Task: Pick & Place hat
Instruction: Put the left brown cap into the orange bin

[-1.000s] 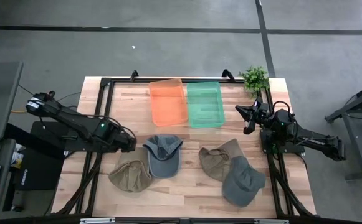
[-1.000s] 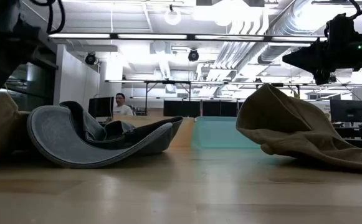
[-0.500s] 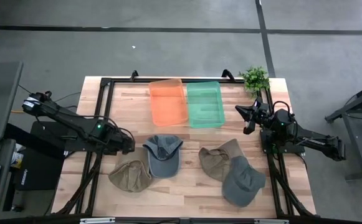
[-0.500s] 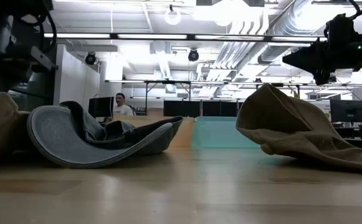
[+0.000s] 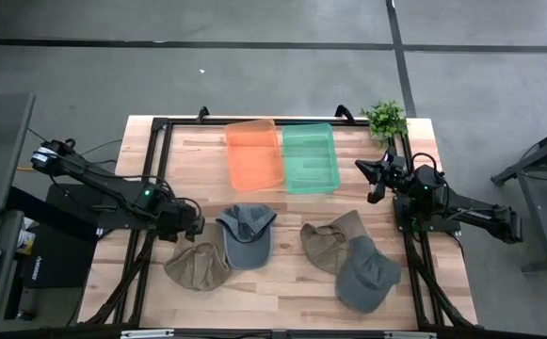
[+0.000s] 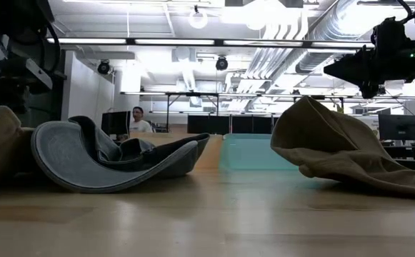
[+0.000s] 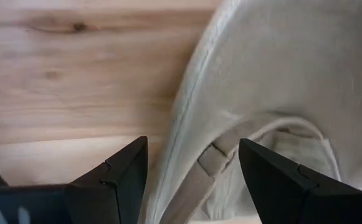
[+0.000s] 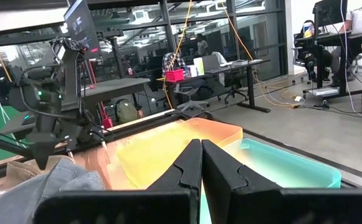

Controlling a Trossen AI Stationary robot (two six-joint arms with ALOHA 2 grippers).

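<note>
The left gripper (image 5: 192, 227) was held low over the upper edge of the tan hat (image 5: 198, 265) at the table's (image 5: 188, 151) left front, its jaws spread apart with nothing clamped; in the left wrist view the tan hat's (image 7: 280, 93) strap and rim were seen between the fingers (image 7: 115, 177), apparently not yet touched. A grey hat (image 5: 245, 233) lay just beside the gripper, toward the table's middle. The right gripper (image 5: 369, 169) was parked at the right edge, fingers pressed together and empty, beside the green bin (image 5: 308, 157).
</note>
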